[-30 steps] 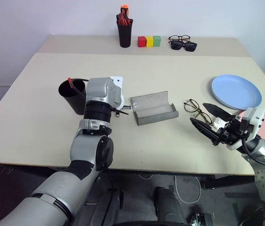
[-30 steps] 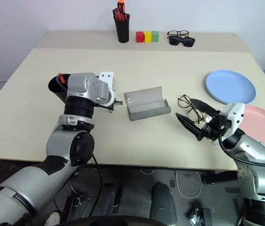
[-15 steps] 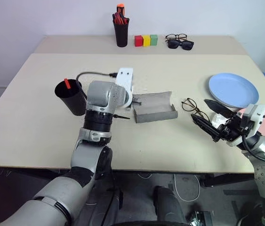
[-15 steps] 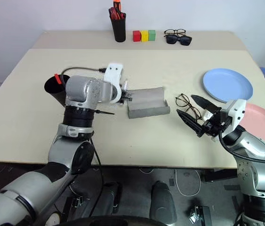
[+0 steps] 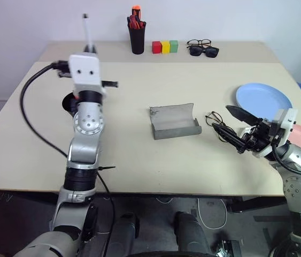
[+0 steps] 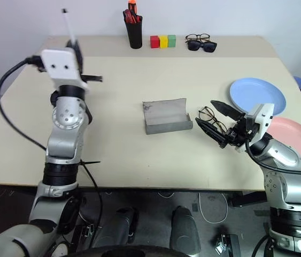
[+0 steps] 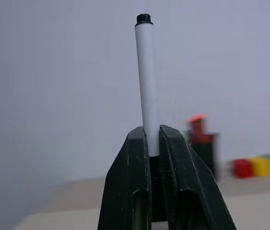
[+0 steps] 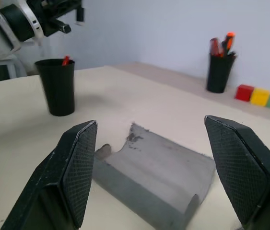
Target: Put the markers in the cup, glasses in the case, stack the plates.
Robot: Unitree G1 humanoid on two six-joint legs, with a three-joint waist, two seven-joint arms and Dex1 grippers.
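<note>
Your left gripper (image 7: pixel 153 143) clamps the white marker (image 7: pixel 146 81), raised at upper left; tip it downward and centre it over the cup (image 8: pixel 56 86) before releasing. Your right gripper (image 5: pixel 239 131) hangs open beside the glasses (image 5: pixel 218 124).

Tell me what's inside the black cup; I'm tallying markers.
A red marker pokes above the rim of the black cup. The cup's wall hides its bottom. The white marker is outside, clamped in the left gripper.

White marker (image 7: pixel 146 86) upright, red marker (image 8: pixel 65 60) in black cup (image 8: pixel 56 87), grey case (image 5: pixel 175 122) open beside wire glasses (image 5: pixel 218 122).
</note>
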